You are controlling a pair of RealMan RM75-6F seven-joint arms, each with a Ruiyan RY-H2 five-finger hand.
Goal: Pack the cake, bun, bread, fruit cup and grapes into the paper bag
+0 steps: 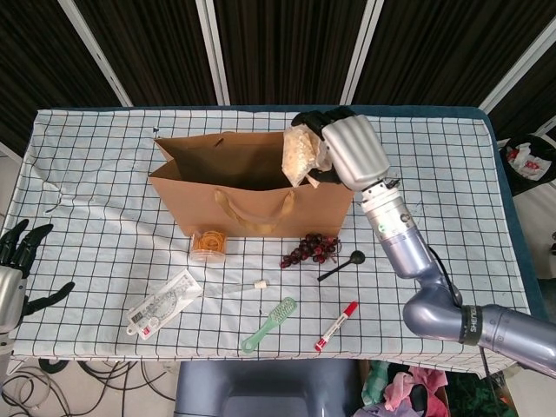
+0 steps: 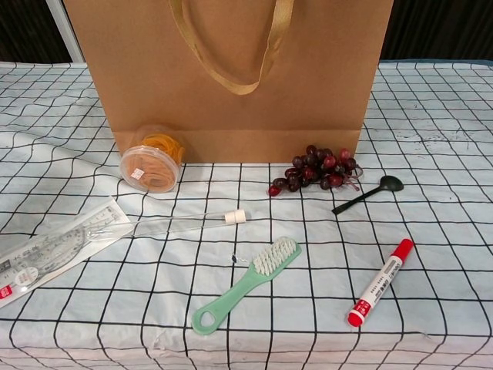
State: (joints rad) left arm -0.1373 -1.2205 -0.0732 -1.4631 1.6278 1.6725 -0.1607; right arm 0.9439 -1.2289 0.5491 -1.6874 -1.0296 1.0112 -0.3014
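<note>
Bread (image 1: 298,155) in clear wrap sits gripped in the right hand (image 1: 346,149), fingers (image 1: 314,122) curled around it, held over the open top of the paper bag (image 1: 252,184) at the bag's 2 o'clock corner; not possible to tell if the bread touches the bag rim; right arm reaches in from 4 o'clock; left hand (image 1: 16,269) at the table's 8 o'clock edge, fingers spread apart, nothing in them; paper bag upright at table centre, mouth open, handle (image 2: 231,46) hanging on its front face; fruit cup (image 2: 151,163) lies on its side just in front of the bag's front wall at 7 o'clock of the bag; grapes (image 2: 317,170) lie on the cloth near the bag's front at 5 o'clock, apart from the wall; black spoon (image 2: 370,193) just beside the grapes at their 4 o'clock; red marker (image 2: 380,282) further toward 6 o'clock, well apart from the spoon; green brush (image 2: 248,284) between marker and the packaged ruler set (image 2: 54,250); clear tube with white cap (image 2: 185,224) lies between fruit cup and brush; checked table (image 1: 104,156) carries all; bag contents not visible in either view.
</note>
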